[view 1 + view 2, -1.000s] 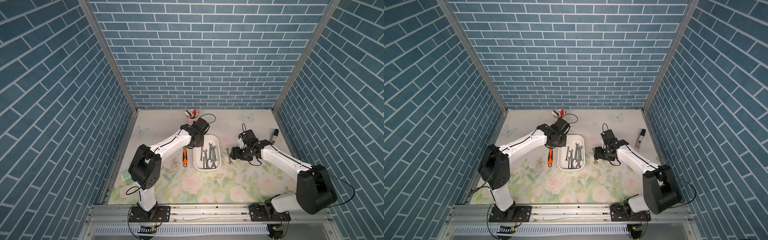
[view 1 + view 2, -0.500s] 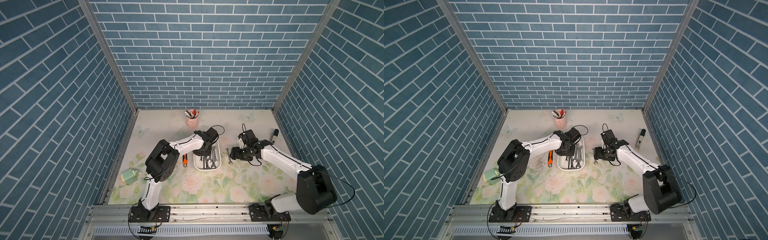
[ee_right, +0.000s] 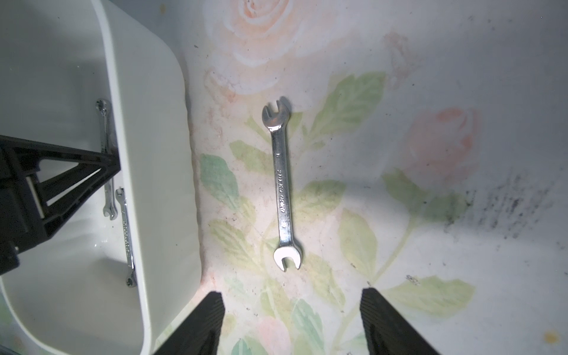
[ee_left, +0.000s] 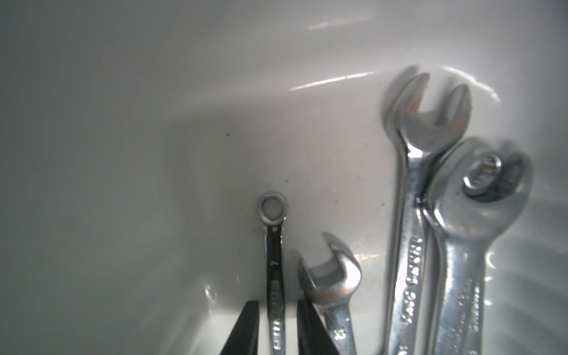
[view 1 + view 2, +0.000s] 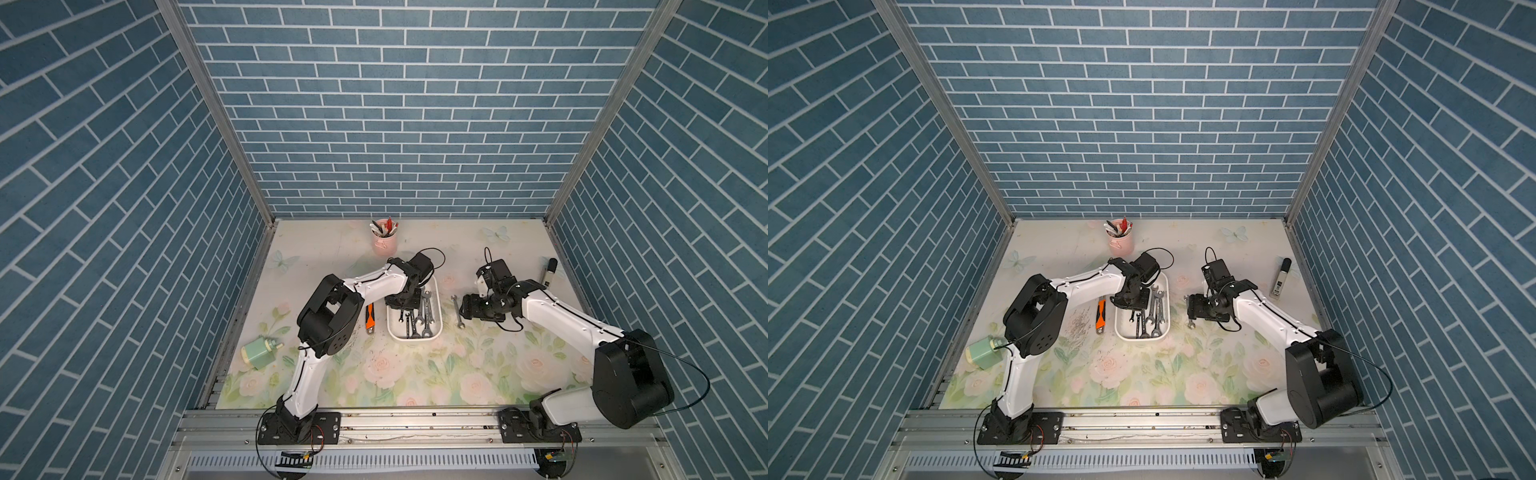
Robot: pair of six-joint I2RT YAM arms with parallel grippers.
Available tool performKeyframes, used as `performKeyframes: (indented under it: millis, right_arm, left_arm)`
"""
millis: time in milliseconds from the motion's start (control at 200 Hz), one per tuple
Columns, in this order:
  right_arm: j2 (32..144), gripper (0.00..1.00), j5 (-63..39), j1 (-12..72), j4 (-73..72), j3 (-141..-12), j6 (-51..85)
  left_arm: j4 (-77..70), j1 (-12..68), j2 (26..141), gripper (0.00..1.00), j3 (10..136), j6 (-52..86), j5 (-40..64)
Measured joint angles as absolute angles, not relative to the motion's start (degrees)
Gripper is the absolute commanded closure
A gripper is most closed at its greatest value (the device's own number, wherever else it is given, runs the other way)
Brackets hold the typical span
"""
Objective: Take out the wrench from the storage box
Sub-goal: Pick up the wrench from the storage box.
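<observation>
**Left gripper straddles the small wrench inside the box**

We see the left gripper [image 4: 275, 307] down inside the box [image 5: 393, 329], close to the long wall on its own arm's side. Its jaws stand only a little apart, one finger on each side of the small wrench [image 4: 274, 246]. A sliver of gap shows at both faces, so they hold nothing.

The small wrench lies flat on the box floor, ring end pointing away from the fingers. On one side of it the floor runs bare up to the curved wall, which gives free room there. On the other side the 12 wrench [image 4: 330, 278] lies just beside the finger; we cannot tell whether they touch. Farther over, the big wrenches [image 4: 413, 196] lie along each other, one overlapping the other's shank, close to the opposite wall.

The right gripper [image 3: 292, 307] hangs low over the mat [image 5: 415, 374] outside the box, jaws wide apart and empty. The loose wrench [image 3: 281, 187] lies flat on the mat ahead of its fingertips. It runs along the box's long wall, with a strip of bare mat between wall and wrench and open mat on its far side.

In both top views a knife [image 5: 369, 318] lies just beside the box's other long wall. A cup [image 5: 384, 243] stands near the back edge, a marker [image 5: 549, 272] lies near the right edge, and a bottle [image 5: 258, 352] lies at the left edge.
</observation>
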State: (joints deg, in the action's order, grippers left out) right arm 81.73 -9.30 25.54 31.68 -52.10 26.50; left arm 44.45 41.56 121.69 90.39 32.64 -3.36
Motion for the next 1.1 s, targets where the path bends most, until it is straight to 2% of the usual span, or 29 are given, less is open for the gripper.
performKeyframes:
  millis: [360, 750, 1100]
  right_arm:
    - [81.7, 0.26, -9.7, 25.5, 31.7, -51.9, 26.5]
    - [81.7, 0.26, -9.9, 25.5, 31.7, -51.7, 26.5]
    - [81.5, 0.26, -9.9, 25.5, 31.8, -51.7, 26.5]
  left_arm:
    - [47.9, 40.6, 124.3, 0.87, 94.8, 30.8, -2.2]
    - [50.7, 39.8, 124.7, 0.89, 96.9, 29.9, -2.1]
    - [55.7, 38.5, 124.0, 0.90, 105.4, 29.6, -2.9]
